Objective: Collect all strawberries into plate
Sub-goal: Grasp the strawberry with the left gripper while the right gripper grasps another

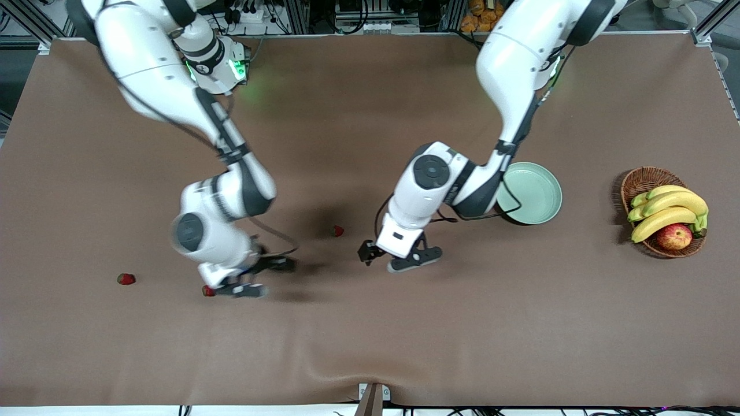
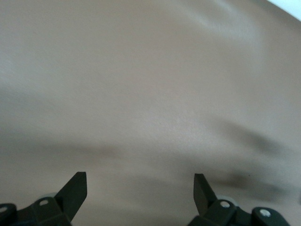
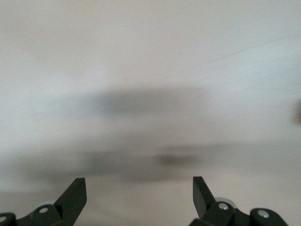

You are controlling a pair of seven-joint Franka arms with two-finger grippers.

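Observation:
Three strawberries lie on the brown cloth. One (image 1: 126,279) is toward the right arm's end. One (image 1: 208,290) is just beside my right gripper (image 1: 263,277), which is open and low over the cloth. One (image 1: 337,231) lies between the two grippers. My left gripper (image 1: 390,258) is open and empty over bare cloth, nearer the front camera than the mint-green plate (image 1: 537,193), which is empty and partly covered by the left arm. The left wrist view (image 2: 140,181) and the right wrist view (image 3: 139,184) each show open jaws over blurred cloth, with no berry between them.
A brown wicker basket (image 1: 644,180) with bananas (image 1: 665,211) and a red-yellow apple (image 1: 674,236) stands toward the left arm's end of the table, beside the plate. A ridge in the cloth (image 1: 347,378) runs near the front edge.

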